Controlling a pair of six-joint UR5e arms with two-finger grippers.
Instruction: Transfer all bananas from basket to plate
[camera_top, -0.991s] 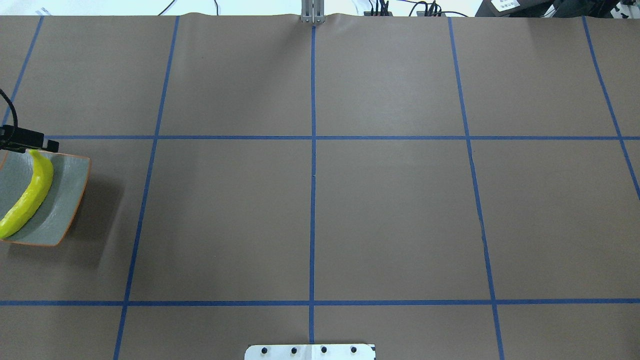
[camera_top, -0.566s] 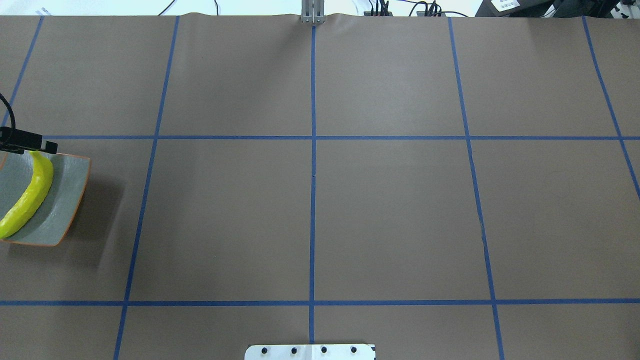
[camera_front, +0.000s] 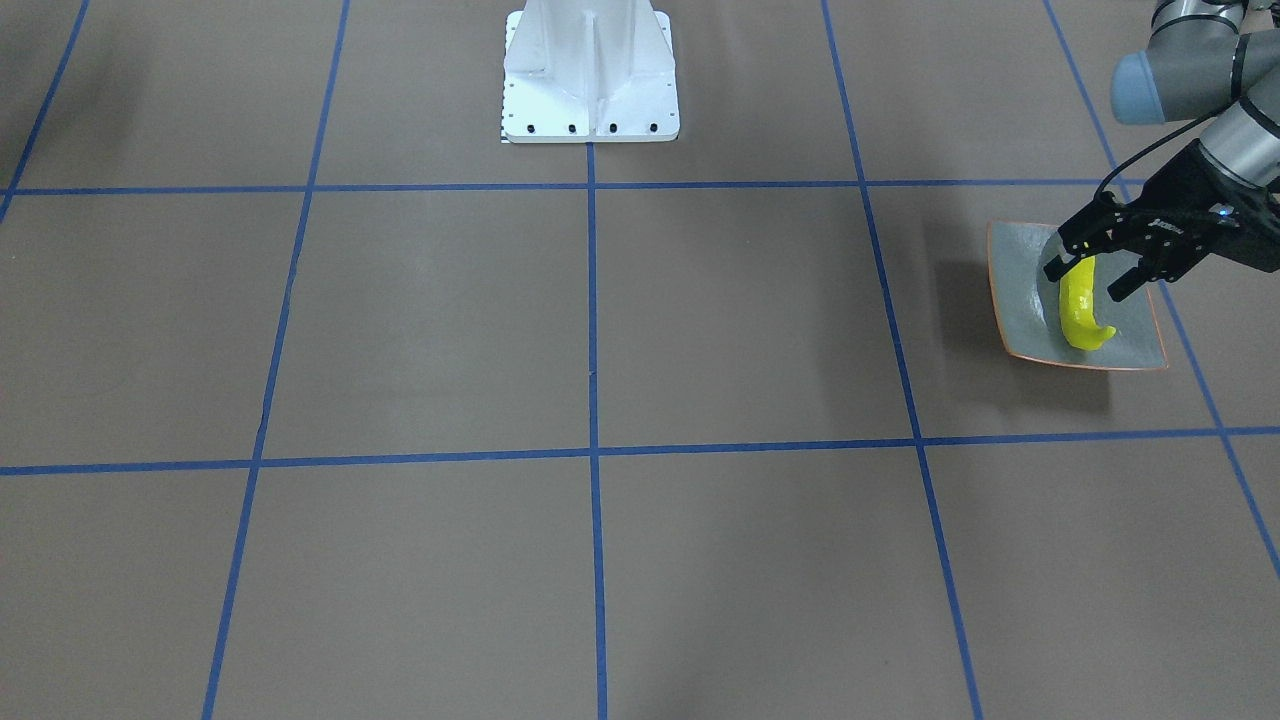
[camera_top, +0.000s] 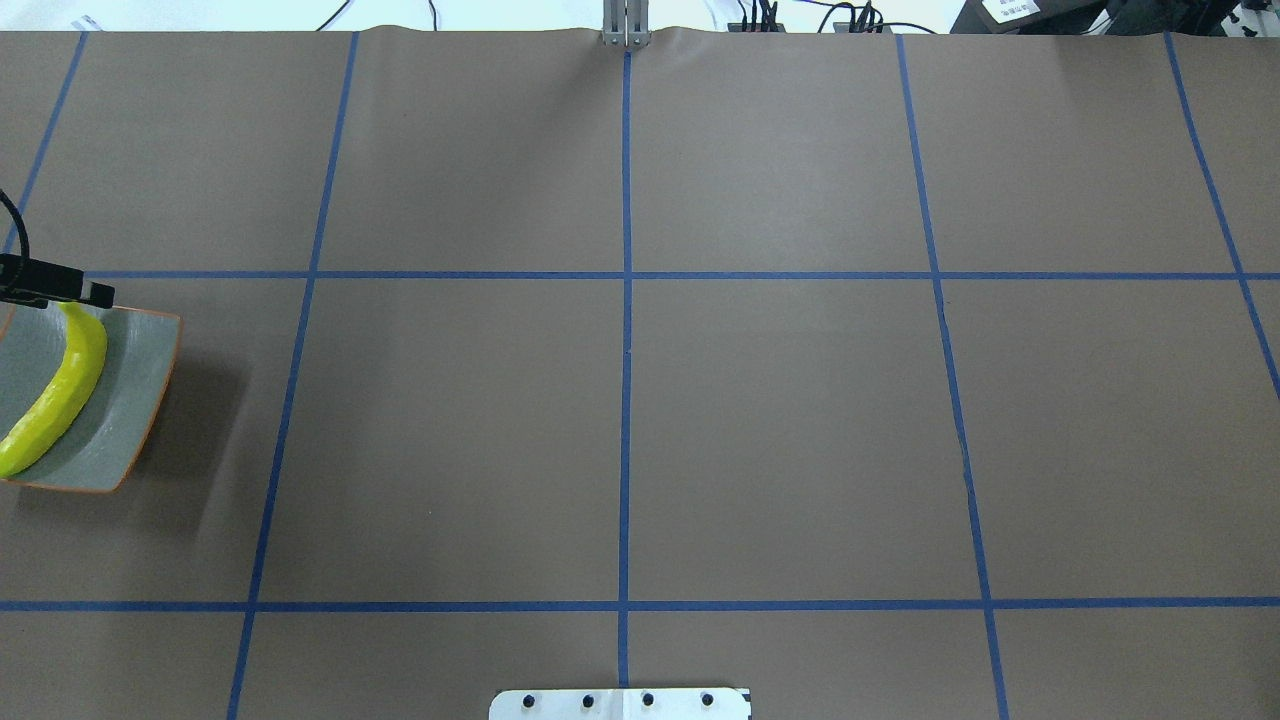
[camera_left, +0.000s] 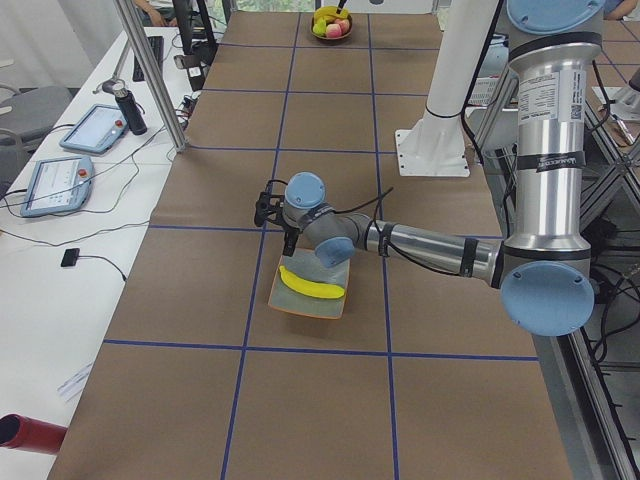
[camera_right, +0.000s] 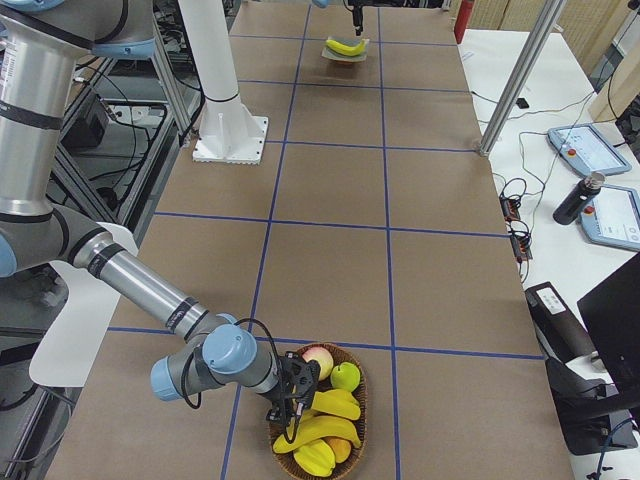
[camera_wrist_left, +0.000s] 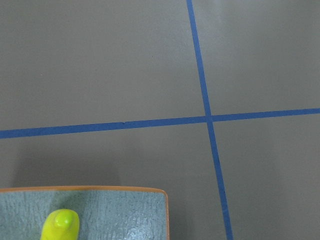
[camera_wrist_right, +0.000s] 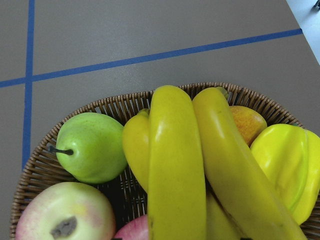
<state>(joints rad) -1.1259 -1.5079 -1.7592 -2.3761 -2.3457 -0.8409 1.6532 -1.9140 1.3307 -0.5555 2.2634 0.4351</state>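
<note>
One yellow banana (camera_top: 55, 400) lies lengthwise on the square grey-green plate (camera_top: 135, 400) at the table's far left. In the front-facing view my left gripper (camera_front: 1085, 283) hangs open over the plate (camera_front: 1020, 300), its fingers either side of the far end of the banana (camera_front: 1078, 310). At the other end of the table the wicker basket (camera_right: 355, 380) holds more bananas (camera_right: 330, 425). The right wrist view shows them close up, three bananas (camera_wrist_right: 175, 165) side by side in the basket (camera_wrist_right: 115, 102). My right gripper (camera_right: 290, 400) hovers at the basket's edge; it is open.
A green pear (camera_wrist_right: 92, 147), an apple (camera_wrist_right: 65, 212) and a ribbed yellow fruit (camera_wrist_right: 290, 165) share the basket. The white robot pedestal (camera_front: 590, 75) stands at the table's back middle. A metal post (camera_right: 510, 90) rises at the table's operator-side edge.
My left gripper has barely moved. The banana stays on the plate, almost unmoved.
</note>
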